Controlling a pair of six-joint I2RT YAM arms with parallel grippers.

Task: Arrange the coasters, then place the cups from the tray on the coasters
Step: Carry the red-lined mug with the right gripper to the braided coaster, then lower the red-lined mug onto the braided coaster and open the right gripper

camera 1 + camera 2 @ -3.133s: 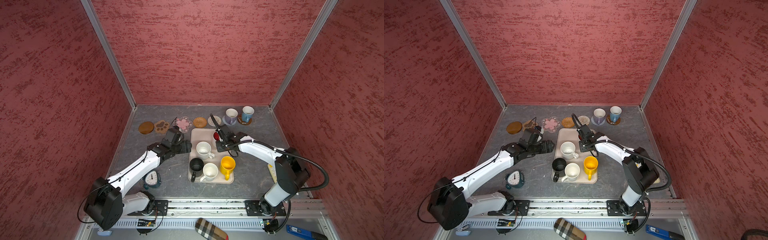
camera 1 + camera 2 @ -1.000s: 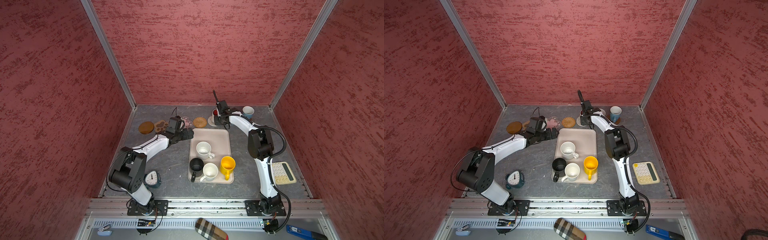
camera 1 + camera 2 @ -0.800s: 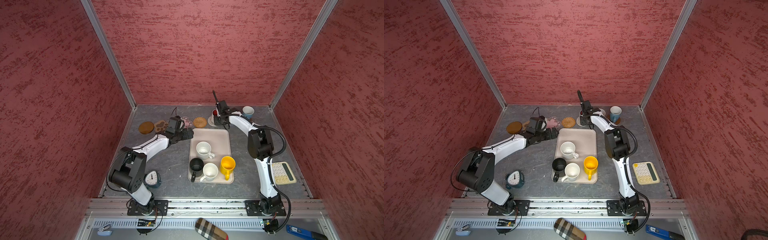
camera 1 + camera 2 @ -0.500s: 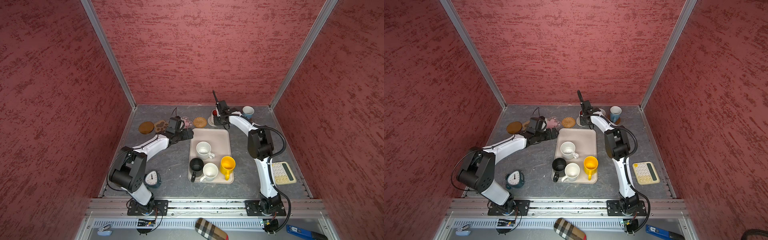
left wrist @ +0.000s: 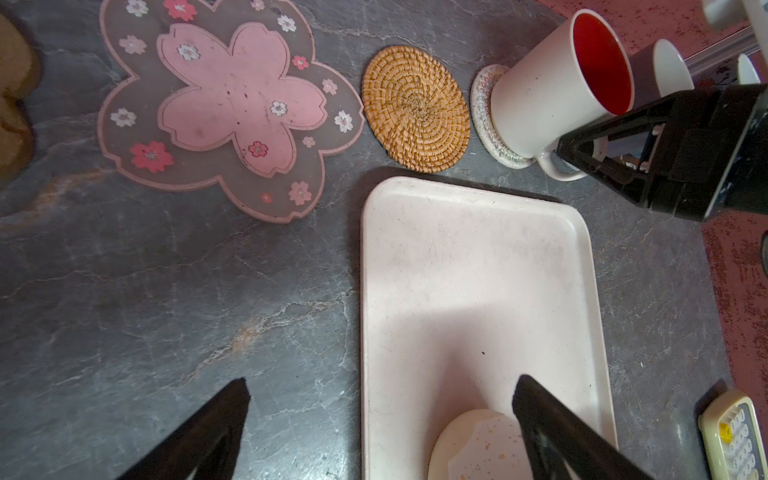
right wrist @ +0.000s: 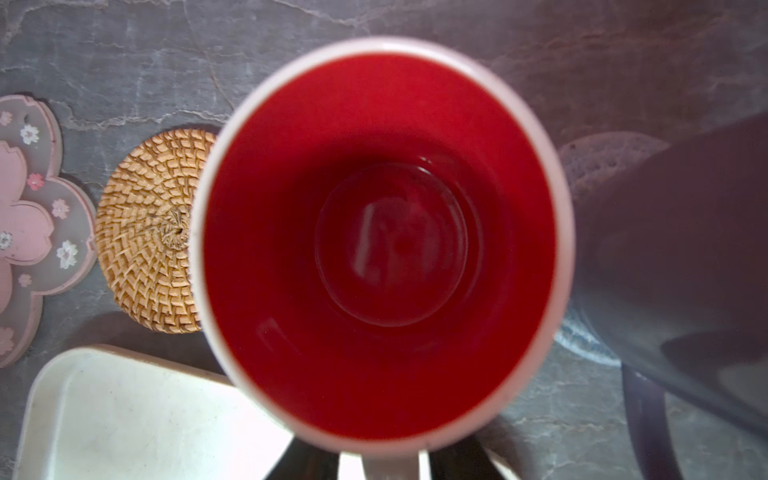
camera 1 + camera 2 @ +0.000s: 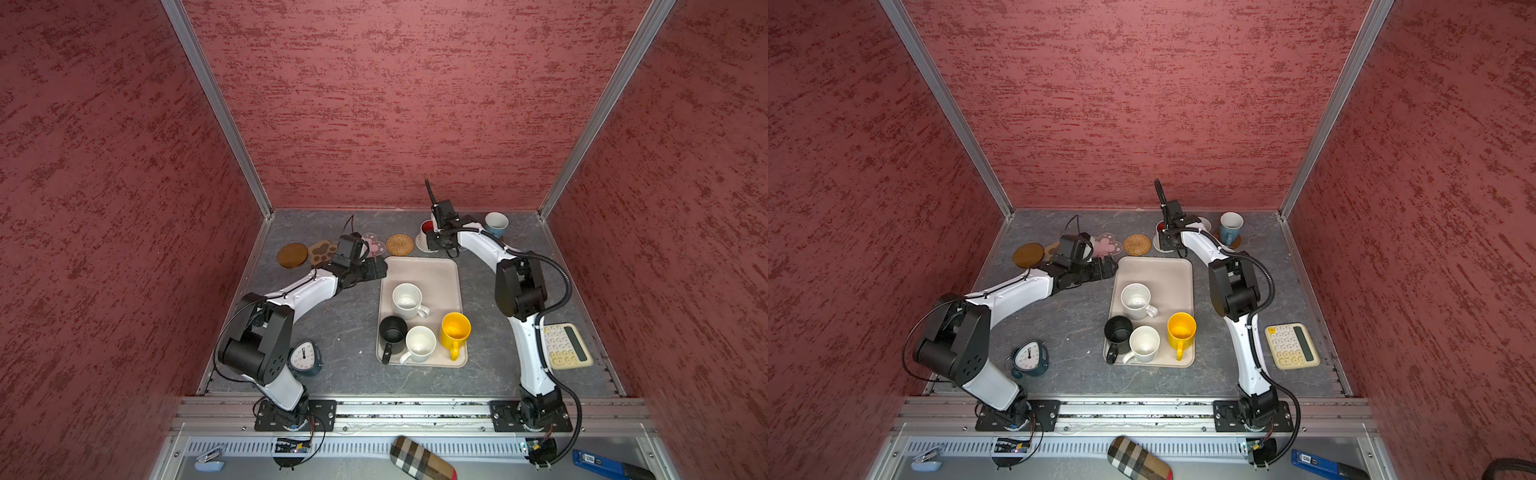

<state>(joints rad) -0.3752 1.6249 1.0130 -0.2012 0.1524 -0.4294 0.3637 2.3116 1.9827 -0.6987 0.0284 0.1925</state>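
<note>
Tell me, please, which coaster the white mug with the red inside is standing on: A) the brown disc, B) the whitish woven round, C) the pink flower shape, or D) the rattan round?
B: the left wrist view shows the white mug with the red inside sitting on the whitish woven coaster, next to the bare rattan coaster.

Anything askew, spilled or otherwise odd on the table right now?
Nothing is spilled, tipped or broken. The red-lined mug stands upright on the whitish woven coaster. The only oddity is the white mug on the tray: brown specks show inside it, so it may be dirty.
</note>
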